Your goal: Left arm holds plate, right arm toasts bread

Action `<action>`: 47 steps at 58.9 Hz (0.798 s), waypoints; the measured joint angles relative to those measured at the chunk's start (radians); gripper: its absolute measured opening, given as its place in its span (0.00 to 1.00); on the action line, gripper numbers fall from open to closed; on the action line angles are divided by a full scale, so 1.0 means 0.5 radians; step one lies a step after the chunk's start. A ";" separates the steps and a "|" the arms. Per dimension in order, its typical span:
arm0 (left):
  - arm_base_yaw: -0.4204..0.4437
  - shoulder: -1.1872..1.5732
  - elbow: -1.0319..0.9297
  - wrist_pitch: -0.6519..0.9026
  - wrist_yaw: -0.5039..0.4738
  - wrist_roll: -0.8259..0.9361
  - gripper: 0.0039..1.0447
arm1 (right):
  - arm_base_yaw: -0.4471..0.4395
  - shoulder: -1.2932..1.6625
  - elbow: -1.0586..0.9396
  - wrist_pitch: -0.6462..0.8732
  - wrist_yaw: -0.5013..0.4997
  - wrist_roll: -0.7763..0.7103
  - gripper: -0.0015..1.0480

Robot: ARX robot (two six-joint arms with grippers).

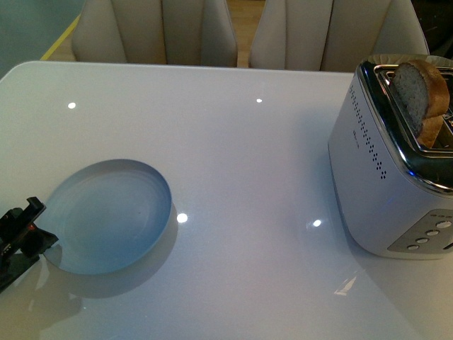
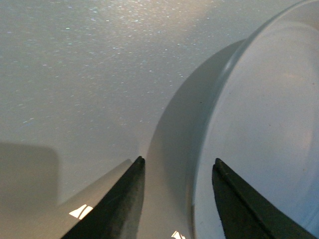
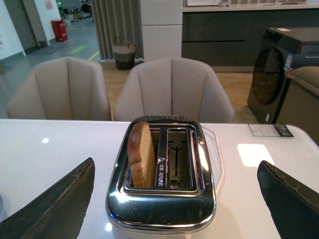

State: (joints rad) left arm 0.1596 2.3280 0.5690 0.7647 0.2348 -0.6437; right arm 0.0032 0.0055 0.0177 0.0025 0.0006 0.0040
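Only your right wrist view shows the toaster's [image 3: 162, 181] empty second slot beside the bread [image 3: 140, 160]. Your right fingers [image 3: 55, 209] are spread wide, holding nothing. Your left fingers [image 2: 124, 204] are spread across the plate's [image 2: 264, 124] rim.

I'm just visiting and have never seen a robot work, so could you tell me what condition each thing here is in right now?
Bread: upright in one toaster slot, top sticking out.
Toaster: second slot empty.
Plate: empty, flat on the table.
Left gripper: open, fingers straddling the plate's rim.
Right gripper: open wide, holding nothing, above the toaster.
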 joint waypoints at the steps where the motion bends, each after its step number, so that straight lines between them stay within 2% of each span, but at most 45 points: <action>1: 0.002 -0.009 -0.005 -0.005 -0.002 0.001 0.46 | 0.000 0.000 0.000 0.000 0.000 0.001 0.91; 4: 0.008 -0.056 -0.033 -0.024 -0.017 0.000 0.55 | 0.000 0.000 0.000 0.000 -0.001 0.001 0.91; 11: 0.014 -0.345 -0.124 -0.115 -0.115 -0.004 0.82 | 0.000 0.000 0.000 0.000 -0.001 0.001 0.91; 17: -0.001 -0.561 -0.174 -0.182 -0.198 -0.020 0.95 | 0.000 0.000 0.000 0.000 -0.001 0.001 0.91; 28: -0.108 -1.201 -0.224 -0.455 -0.426 -0.133 0.93 | 0.000 0.000 0.000 0.000 -0.001 0.000 0.91; 36: -0.345 -1.780 -0.175 -0.798 -0.669 -0.215 0.93 | 0.000 0.000 0.000 0.000 0.000 0.001 0.91; 43: -0.539 -2.028 -0.117 -1.016 -0.893 -0.291 0.93 | 0.000 0.000 0.000 0.000 -0.001 0.001 0.91; 44: -0.561 -2.037 -0.122 -0.996 -0.898 -0.253 0.92 | 0.000 0.000 0.000 0.000 -0.001 0.001 0.91; 47: -0.586 -2.033 -0.266 -0.477 -0.781 0.043 0.82 | 0.000 0.000 0.000 0.000 0.000 0.000 0.91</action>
State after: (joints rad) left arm -0.1333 1.3117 0.4358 0.5262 -0.1558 -0.6220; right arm 0.0032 0.0055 0.0177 0.0025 0.0006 0.0040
